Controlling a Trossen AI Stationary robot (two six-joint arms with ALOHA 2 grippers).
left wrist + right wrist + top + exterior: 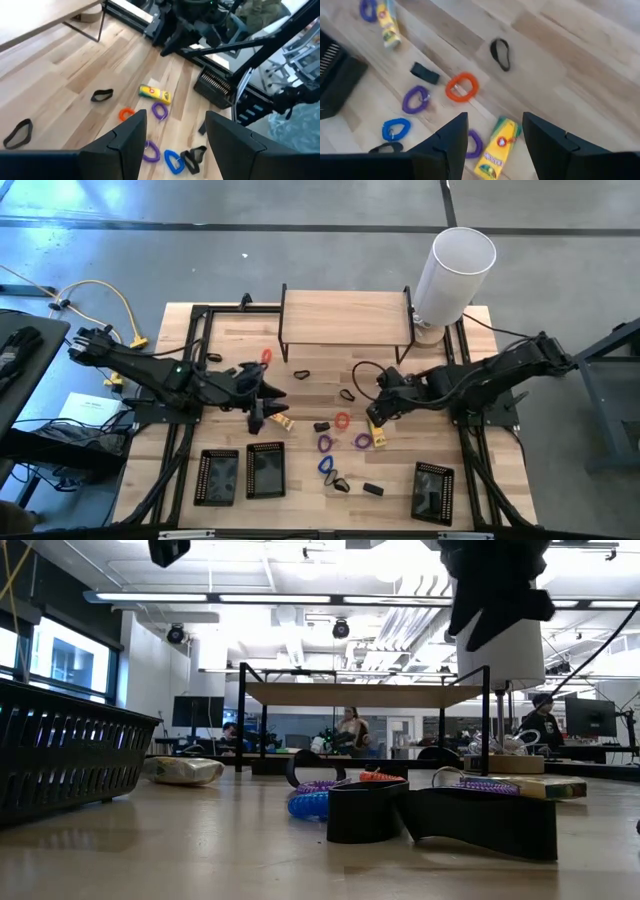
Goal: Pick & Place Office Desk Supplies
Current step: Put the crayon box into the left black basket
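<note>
Wooden tabletop (580, 60), yellow packet (497, 148) just beneath right end effector (492, 132), fingers apart, empty.

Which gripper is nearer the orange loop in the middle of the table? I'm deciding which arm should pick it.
Right. The right gripper hangs open beside the orange loop. The left gripper, also open, is farther off on the loop's other side.
</note>
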